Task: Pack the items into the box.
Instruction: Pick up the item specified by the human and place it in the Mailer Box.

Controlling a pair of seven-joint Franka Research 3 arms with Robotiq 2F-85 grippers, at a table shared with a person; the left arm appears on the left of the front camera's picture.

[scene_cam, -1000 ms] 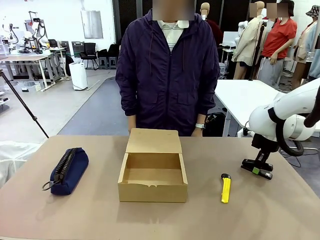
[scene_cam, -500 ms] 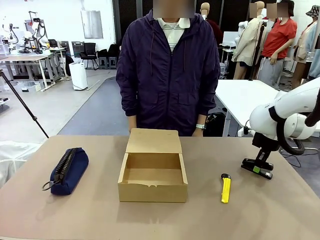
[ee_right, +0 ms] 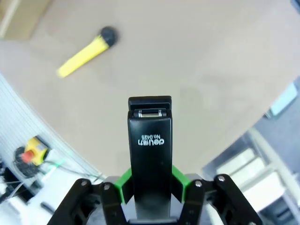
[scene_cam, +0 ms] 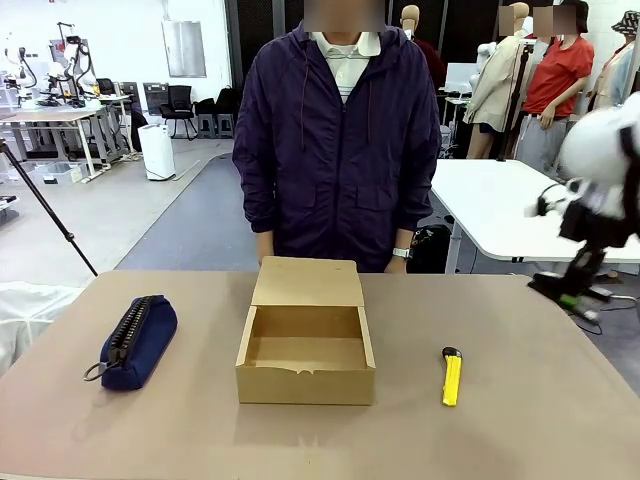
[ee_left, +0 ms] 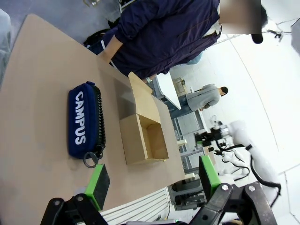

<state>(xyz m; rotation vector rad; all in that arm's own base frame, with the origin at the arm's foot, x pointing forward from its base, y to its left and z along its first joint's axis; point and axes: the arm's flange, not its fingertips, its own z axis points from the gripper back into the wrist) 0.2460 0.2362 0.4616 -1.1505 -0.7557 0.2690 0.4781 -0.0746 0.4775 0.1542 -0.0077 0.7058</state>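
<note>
Right gripper is clenched on the black stapler with a printed label on its top. Its green pads pinch the narrow body from both sides near the rear, so the nose juts out past the fingertips. That hold seems meant to leave the long front end free to go down into a container first. In the front view the gripper and its load hang blurred, clear of the brown table, above its far right side and well apart from the shallow tan cardboard box. The box sits mid-table with its hinged flap lid tipped back toward the person in the dark purple jacket, so the opening faces up and is unobstructed from the robot's side. What shows of its inside looks empty, so packing appears to be only at its start, with the stapler as the first item in hand. A slim yellow utility knife with a black tip lies flat on the table to the right of the box, near it but not touching. It is on the right arm's side, with its tip pointing toward the person. A navy blue zipped pencil case lies left of the box, apart from it. Left gripper is held outside the front view with its jaws spread wide and nothing between them. The person stands behind the box, touching nothing.
</note>
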